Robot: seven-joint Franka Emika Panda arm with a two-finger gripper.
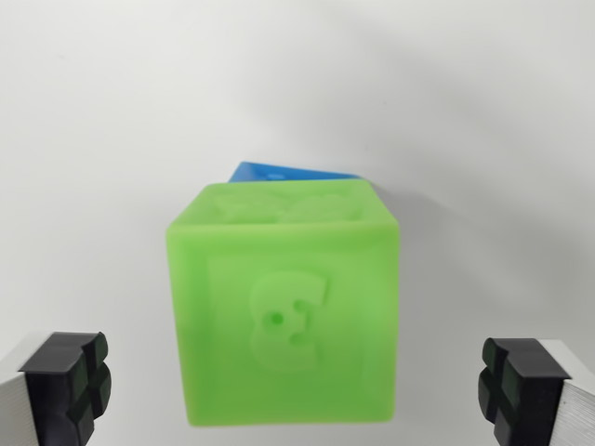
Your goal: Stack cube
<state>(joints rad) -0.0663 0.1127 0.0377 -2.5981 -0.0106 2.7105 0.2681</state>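
Note:
A bright green cube [284,311] with an embossed figure on its near face fills the middle of the wrist view. Behind its top edge a small part of a blue cube [270,171] shows; the green cube appears to rest on it, though the contact is hidden. My gripper [296,390] is open: its two black pads [70,381] stand at the bottom left and bottom right corners, each well apart from the green cube's sides.
A plain white surface [297,84] lies all around the cubes. A soft shadow falls to the right of the stack.

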